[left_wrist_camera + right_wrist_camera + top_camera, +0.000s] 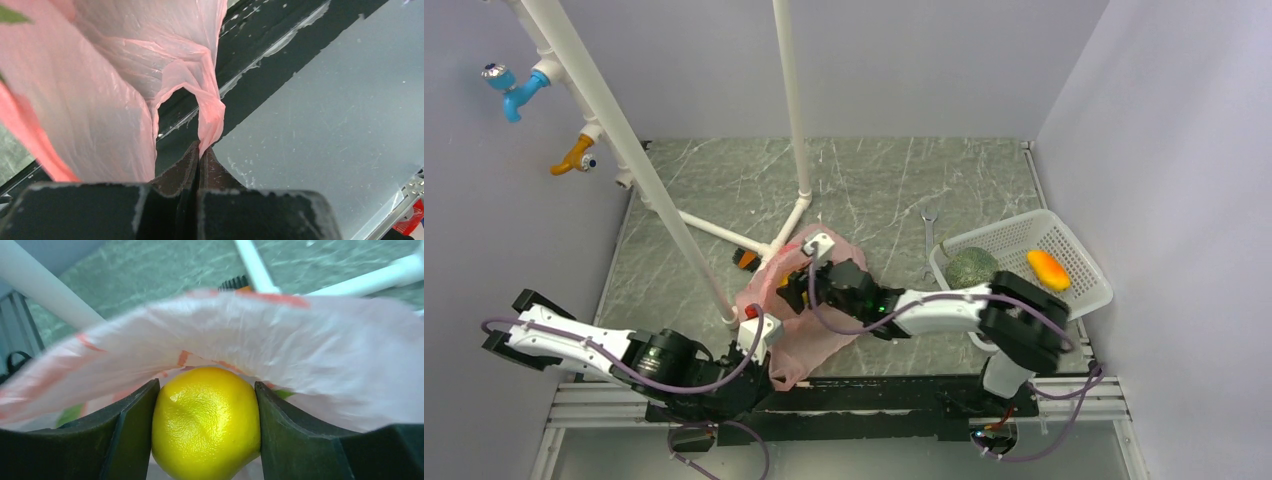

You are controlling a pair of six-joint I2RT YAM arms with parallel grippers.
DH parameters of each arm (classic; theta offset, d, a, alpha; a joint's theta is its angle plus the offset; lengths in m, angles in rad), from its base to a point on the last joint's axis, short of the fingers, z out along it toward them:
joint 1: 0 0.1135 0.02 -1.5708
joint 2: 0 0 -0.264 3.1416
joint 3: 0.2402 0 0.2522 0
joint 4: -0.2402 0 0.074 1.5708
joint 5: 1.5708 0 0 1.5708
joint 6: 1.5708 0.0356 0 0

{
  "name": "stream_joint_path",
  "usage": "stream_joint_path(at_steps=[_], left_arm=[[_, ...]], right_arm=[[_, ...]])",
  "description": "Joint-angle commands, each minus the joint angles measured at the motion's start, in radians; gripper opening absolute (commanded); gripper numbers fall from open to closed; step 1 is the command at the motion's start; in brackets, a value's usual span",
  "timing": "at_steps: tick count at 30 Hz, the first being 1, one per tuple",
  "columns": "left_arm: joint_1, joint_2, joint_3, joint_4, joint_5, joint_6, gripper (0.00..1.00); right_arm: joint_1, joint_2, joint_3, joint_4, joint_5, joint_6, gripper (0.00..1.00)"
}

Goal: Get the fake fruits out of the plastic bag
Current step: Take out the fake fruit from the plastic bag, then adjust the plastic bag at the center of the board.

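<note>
The pink plastic bag (pixel 809 340) lies crumpled at the near middle of the table. My left gripper (pixel 201 149) is shut on a twisted loop handle (pixel 210 112) of the bag, at its near left edge (pixel 759 330). My right gripper (pixel 809 285) reaches into the bag's mouth. In the right wrist view its two fingers press both sides of a yellow fake fruit (pixel 205 420) under the bag's rim (pixel 280 345). A netted grey-green melon (pixel 971 268) and an orange piece (pixel 1048 268) lie in the white basket. No grape bunch shows.
The white mesh basket (pixel 1084 255) stands at the right. A wrench (pixel 928 245) lies left of it. White pipes (pixel 796 120) rise from the table behind the bag, with a small orange-and-black brush (pixel 746 258) at their foot. Walls close in on both sides.
</note>
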State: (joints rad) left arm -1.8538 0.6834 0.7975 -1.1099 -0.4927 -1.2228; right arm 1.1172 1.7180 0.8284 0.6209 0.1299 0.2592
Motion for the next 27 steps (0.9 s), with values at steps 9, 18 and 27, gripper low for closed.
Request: stream_joint_path(at_steps=[9,18,27], left_arm=[[-0.008,-0.061,-0.135,-0.029,0.043,-0.133,0.0],[-0.008,-0.09,-0.231,-0.031,0.09,-0.337,0.0],[0.066,-0.043,-0.321,0.259,0.047,-0.274,0.0]], right_arm=[[0.002,-0.577,-0.232,-0.322,0.223,0.037,0.08],[0.002,-0.998,-0.259,-0.581,0.266,0.073,0.08],[0.001,-1.202,-0.198,-0.787,0.417,0.008,0.12]])
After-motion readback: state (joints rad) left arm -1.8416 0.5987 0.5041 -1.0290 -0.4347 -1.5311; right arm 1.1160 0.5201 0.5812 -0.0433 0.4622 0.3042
